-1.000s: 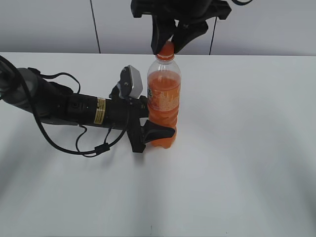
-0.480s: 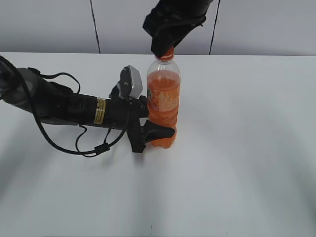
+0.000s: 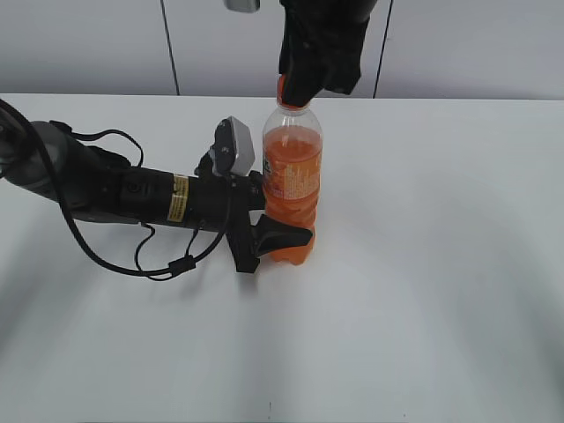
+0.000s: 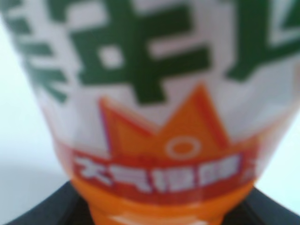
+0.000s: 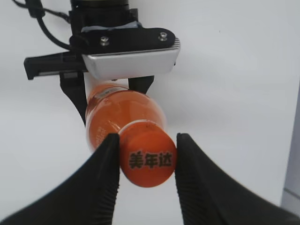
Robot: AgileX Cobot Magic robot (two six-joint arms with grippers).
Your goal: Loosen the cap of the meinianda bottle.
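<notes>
The meinianda bottle point(image 3: 293, 181) stands upright on the white table, full of orange drink. My left gripper point(image 3: 280, 238) is shut on its ribbed lower body from the left; the left wrist view is filled by the bottle's label point(image 4: 154, 93). From above, my right gripper point(image 3: 300, 88) is shut on the orange cap point(image 5: 148, 158), whose dark print faces the right wrist camera. Both black fingers point(image 5: 103, 178) press the cap's sides. In the exterior view the cap point(image 3: 284, 88) shows only as a thin orange sliver beside the fingers.
The left arm point(image 3: 115, 189) with its cables lies across the table's left half. A white table point(image 3: 423, 264) stretches bare to the right and front. A grey panelled wall point(image 3: 88, 44) stands behind.
The right gripper has rotated about the cap, its fingers first seen spread side by side, now turned edge-on over the cap. The bottle and the left arm have stayed still.
</notes>
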